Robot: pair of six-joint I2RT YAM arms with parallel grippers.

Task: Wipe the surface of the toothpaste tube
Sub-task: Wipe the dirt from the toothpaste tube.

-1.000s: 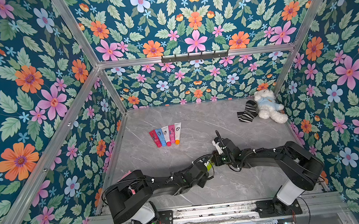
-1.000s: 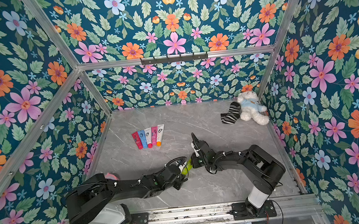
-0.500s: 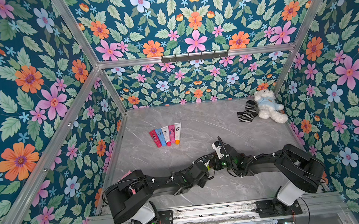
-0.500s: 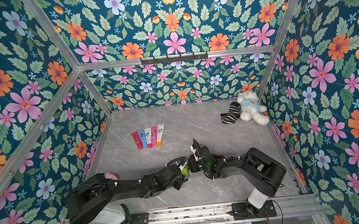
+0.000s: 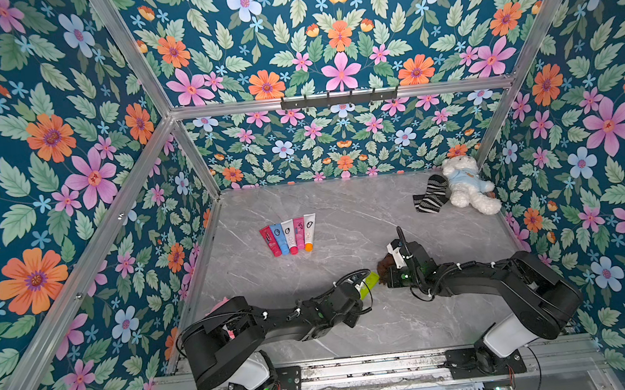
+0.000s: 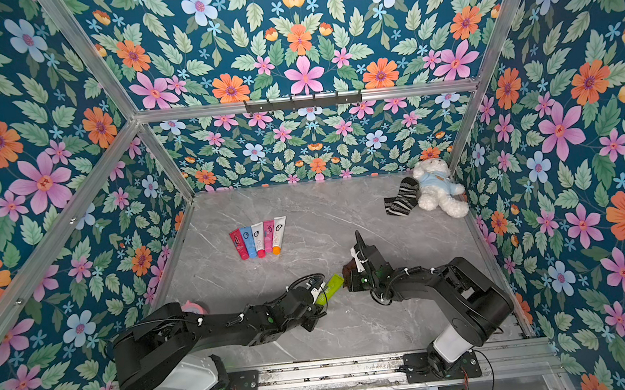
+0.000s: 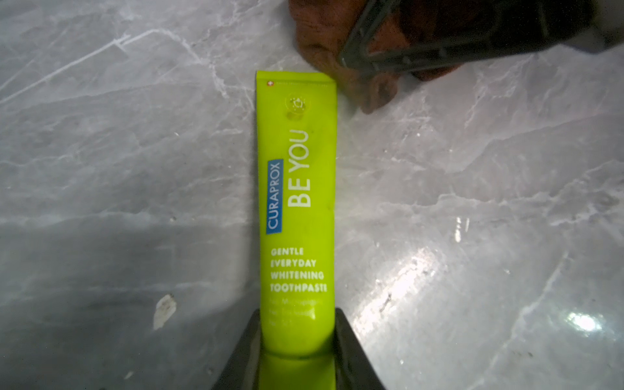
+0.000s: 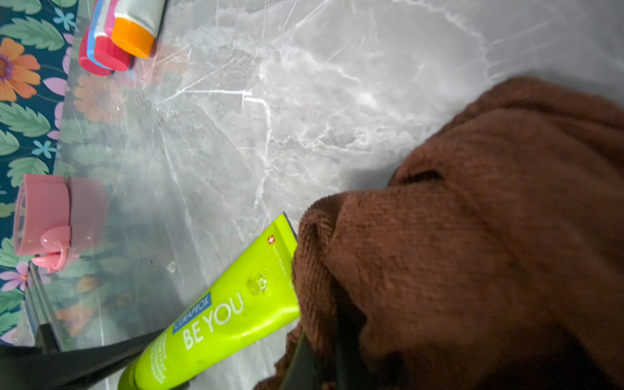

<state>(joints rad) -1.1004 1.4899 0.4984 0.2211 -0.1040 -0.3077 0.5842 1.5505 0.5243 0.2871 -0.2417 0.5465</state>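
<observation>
A lime-green toothpaste tube (image 5: 368, 279) (image 6: 331, 283) (image 7: 297, 202) (image 8: 219, 320) lies low over the marble table, near its front middle. My left gripper (image 5: 359, 291) (image 6: 318, 293) (image 7: 297, 324) is shut on its cap end, one finger on each side. My right gripper (image 5: 387, 272) (image 6: 350, 278) (image 8: 324, 358) is shut on a bunched brown cloth (image 5: 383, 262) (image 6: 349, 268) (image 7: 320, 40) (image 8: 472, 236). The cloth touches the tube's flat crimped end and hides most of the right fingers.
Several small coloured tubes (image 5: 289, 235) (image 6: 259, 238) (image 8: 118, 37) lie in a row at the back left. A pink cup-like object (image 6: 192, 307) (image 8: 50, 219) sits by the left wall. A white plush bear (image 5: 464, 187) and a striped sock (image 5: 430, 194) occupy the back right corner.
My right gripper has slid the cloth a little to the right along the tube, ending at its crimped end. The left gripper and the tube have stayed put.
</observation>
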